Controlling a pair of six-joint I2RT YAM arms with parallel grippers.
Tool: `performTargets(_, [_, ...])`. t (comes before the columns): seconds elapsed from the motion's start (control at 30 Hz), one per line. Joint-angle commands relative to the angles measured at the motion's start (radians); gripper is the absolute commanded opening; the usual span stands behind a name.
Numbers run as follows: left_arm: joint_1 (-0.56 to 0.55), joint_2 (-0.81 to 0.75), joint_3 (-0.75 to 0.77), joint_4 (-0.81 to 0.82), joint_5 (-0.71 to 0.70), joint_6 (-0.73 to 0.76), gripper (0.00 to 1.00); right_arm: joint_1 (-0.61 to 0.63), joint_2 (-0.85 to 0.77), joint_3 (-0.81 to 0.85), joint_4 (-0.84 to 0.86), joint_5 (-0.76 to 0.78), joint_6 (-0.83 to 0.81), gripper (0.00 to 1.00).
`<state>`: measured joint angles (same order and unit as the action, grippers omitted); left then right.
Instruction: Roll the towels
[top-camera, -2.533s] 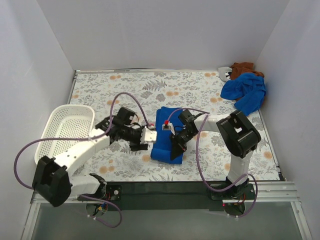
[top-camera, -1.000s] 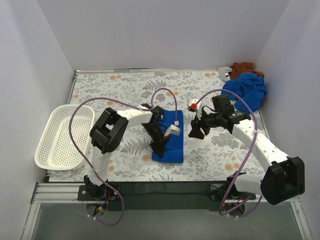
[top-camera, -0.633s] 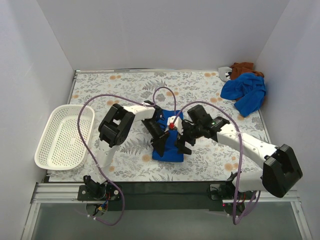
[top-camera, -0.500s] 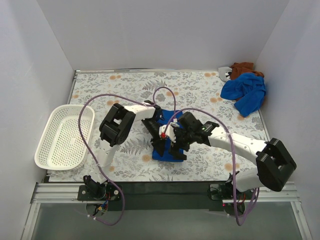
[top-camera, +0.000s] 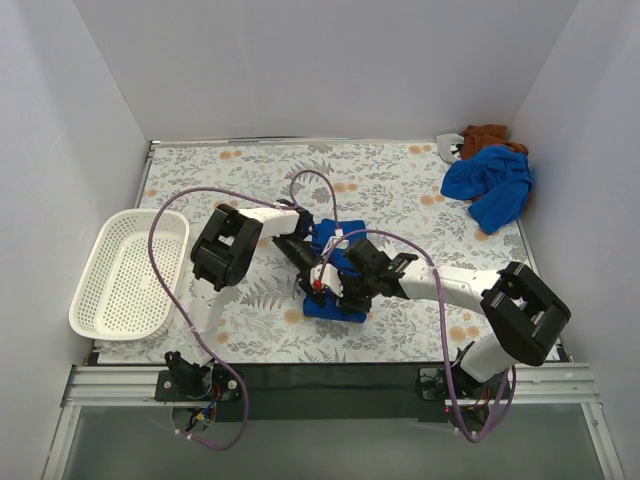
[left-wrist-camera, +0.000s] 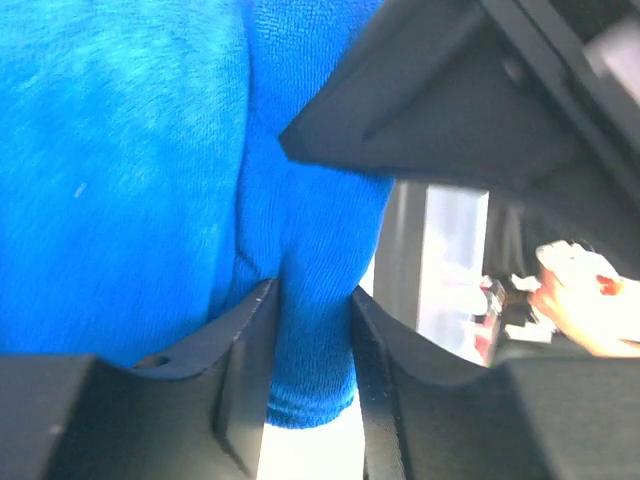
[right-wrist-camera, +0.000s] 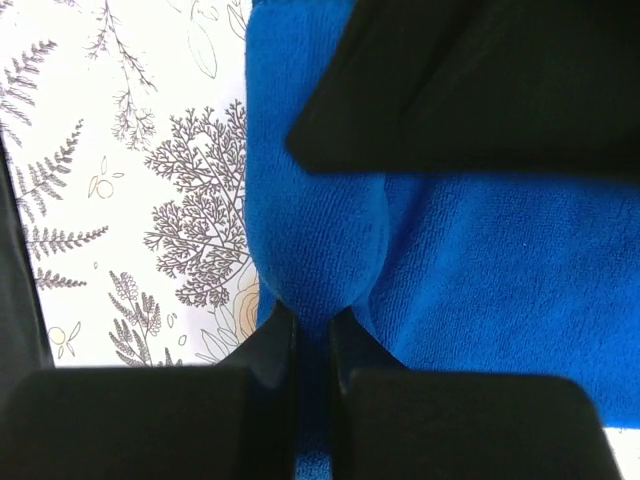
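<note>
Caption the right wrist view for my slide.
Right gripper pinches an edge fold of the blue towel lying on the floral tabletop.

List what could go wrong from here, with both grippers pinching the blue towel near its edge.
1. The right gripper holds only a thin ridge of cloth at the edge of the towel. That ridge may slip out once rolling begins, leaving the roll loose or lopsided.
2. The left gripper pinches a fold right beside the other gripper, so the two could bump as they turn the cloth.
</note>
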<state>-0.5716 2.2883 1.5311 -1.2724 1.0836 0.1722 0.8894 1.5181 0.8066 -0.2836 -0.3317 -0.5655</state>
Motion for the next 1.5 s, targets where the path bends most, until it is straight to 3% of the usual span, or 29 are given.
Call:
performTargets(0.0, [0.088,-0.122,-0.106,0.272,-0.074,0.001,0.34,-0.047,0.024,-0.026,-0.067,-0.116,-0.037,0.01])
performTargets(0.1, [0.139,-0.255,-0.195,0.335,-0.007,-0.032,0.38,-0.086,0.048,0.014,-0.144,-0.228,-0.068,0.01])
performTargets(0.13, [0.165,-0.316,-0.207,0.355,0.002,-0.040,0.45,-0.096,0.053,0.022,-0.160,-0.266,-0.082,0.01])
performTargets(0.23, [0.223,-0.401,-0.249,0.421,0.003,-0.103,0.47,-0.128,0.068,0.054,-0.207,-0.358,-0.088,0.01])
performTargets(0.4, [0.251,-0.637,-0.343,0.554,-0.123,-0.149,0.49,-0.190,0.158,0.135,-0.284,-0.498,-0.091,0.01])
performTargets(0.47, [0.246,-0.725,-0.448,0.681,-0.192,-0.195,0.49,-0.219,0.238,0.172,-0.336,-0.553,-0.109,0.01])
performTargets(0.6, [0.173,-0.933,-0.589,0.781,-0.421,-0.107,0.49,-0.259,0.365,0.246,-0.439,-0.610,-0.174,0.01])
performTargets(0.73, [-0.032,-1.044,-0.721,0.869,-0.612,-0.019,0.52,-0.303,0.456,0.299,-0.497,-0.690,-0.192,0.01])
performTargets(0.93, [-0.291,-1.021,-0.804,1.019,-0.769,0.053,0.55,-0.348,0.536,0.362,-0.535,-0.731,-0.198,0.01])
performTargets(1.23, [-0.438,-0.885,-0.827,1.167,-0.832,0.156,0.54,-0.368,0.593,0.402,-0.577,-0.751,-0.212,0.03])
performTargets(1.33, [-0.450,-0.814,-0.813,1.133,-0.815,0.165,0.43,-0.377,0.594,0.410,-0.578,-0.748,-0.208,0.07])
performTargets(1.37, [-0.452,-0.797,-0.796,1.115,-0.814,0.155,0.37,-0.382,0.588,0.410,-0.578,-0.742,-0.202,0.13])
performTargets(1.4, [-0.450,-0.758,-0.787,1.073,-0.814,0.142,0.24,-0.388,0.582,0.411,-0.580,-0.738,-0.191,0.16])
performTargets(1.47, [-0.450,-0.731,-0.758,1.026,-0.811,0.113,0.18,-0.417,0.541,0.410,-0.585,-0.707,-0.183,0.29])
